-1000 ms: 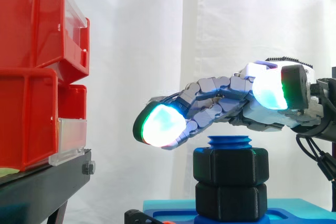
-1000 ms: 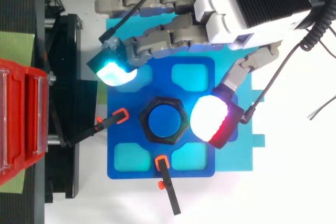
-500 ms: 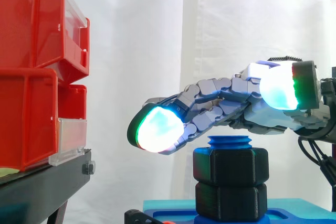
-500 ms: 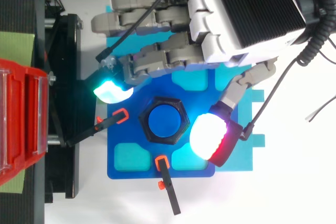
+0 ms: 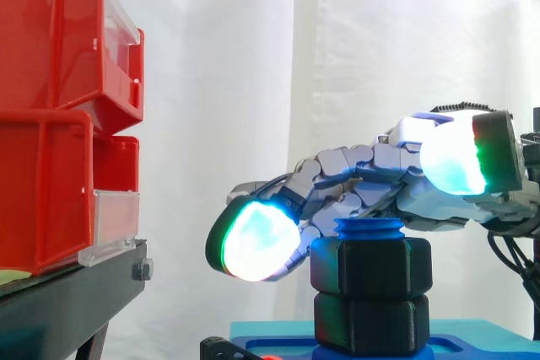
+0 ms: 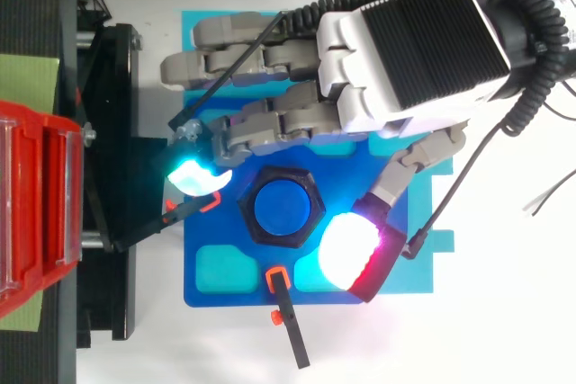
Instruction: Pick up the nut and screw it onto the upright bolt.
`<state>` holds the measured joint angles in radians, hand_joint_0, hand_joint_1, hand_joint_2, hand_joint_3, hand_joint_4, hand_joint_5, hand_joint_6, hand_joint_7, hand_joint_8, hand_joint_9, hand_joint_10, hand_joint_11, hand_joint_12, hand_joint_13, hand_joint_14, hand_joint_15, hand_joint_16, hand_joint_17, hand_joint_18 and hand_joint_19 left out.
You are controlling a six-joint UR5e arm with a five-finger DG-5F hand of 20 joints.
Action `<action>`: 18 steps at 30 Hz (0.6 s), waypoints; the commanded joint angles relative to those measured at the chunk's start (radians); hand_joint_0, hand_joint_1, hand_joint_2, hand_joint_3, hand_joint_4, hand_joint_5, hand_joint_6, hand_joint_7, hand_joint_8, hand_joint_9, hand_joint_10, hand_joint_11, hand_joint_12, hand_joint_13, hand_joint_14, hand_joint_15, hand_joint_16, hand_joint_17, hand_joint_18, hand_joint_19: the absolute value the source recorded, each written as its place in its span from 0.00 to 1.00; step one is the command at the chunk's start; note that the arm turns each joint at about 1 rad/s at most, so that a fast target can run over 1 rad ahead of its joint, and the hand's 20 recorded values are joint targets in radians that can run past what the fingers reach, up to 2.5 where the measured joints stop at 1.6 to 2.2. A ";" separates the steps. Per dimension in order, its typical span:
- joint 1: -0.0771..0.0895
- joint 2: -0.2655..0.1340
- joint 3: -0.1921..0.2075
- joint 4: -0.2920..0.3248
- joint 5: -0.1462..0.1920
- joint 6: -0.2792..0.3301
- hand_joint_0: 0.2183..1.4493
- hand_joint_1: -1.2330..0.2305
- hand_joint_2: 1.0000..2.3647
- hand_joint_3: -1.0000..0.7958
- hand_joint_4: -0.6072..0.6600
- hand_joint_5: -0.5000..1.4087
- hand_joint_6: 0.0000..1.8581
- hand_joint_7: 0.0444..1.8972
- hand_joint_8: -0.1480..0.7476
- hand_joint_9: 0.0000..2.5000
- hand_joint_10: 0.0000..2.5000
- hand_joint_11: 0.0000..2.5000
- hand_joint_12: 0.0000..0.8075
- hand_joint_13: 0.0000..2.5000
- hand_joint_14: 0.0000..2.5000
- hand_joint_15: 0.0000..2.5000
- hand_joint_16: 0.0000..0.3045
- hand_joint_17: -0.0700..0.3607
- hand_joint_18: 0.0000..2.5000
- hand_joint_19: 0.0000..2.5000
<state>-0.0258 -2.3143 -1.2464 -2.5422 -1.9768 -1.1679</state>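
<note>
Hovering over the bolt stack: the robot hand [image 6: 405,51] comes in from the upper right of the top view, fingers nearly straight and spread, closed on nothing. The long fingers run leftward along the upper edge of the upper hex nut [image 6: 281,206]. One cyan-green fingertip [image 6: 200,177] sits off the nut's left side, beside an orange-tipped black clamp [image 6: 193,207]. The thumb pad [image 6: 349,252], white with a red edge, lies at the nut's lower right, next to a corner; can't judge contact from above. In the side view the cyan-green pad hangs level with the upper nut, just left of it with a small gap. The finger links pass beside the bolt tip, and I can't tell whether they touch. The thumb pad sits higher than the nut, near the right edge of the frame. The upper hex nut is on the blue bolt [image 5: 369,228], some thread showing above it, and rests on a lower hex nut [image 5: 367,324]. The stack stands upright mid-plate on a blue fixture plate [image 6: 211,263] with lighter cyan pockets, on a white tabletop [image 6: 504,312]. A second clamp [image 6: 286,321] points in from the bottom edge. Red bins [image 5: 51,124] are stacked on a black stand [image 5: 76,292] at the left, with a white curtain [image 5: 253,56] behind.
</note>
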 commanded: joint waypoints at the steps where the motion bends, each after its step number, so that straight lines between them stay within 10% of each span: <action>1: 0.003 0.001 0.001 -0.010 0.006 -0.001 0.18 0.76 0.00 0.28 0.66 0.24 0.27 0.43 0.43 0.24 0.00 0.00 0.41 0.05 0.00 0.00 0.15 0.40 0.00 0.00; 18: -0.008 0.001 0.001 -0.010 0.004 0.004 0.21 0.69 0.00 0.28 0.61 0.28 0.27 0.61 0.44 0.36 0.00 0.00 0.36 0.16 0.00 0.00 0.12 0.35 0.00 0.00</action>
<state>-0.0329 -2.3133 -1.2456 -2.5526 -1.9727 -1.1643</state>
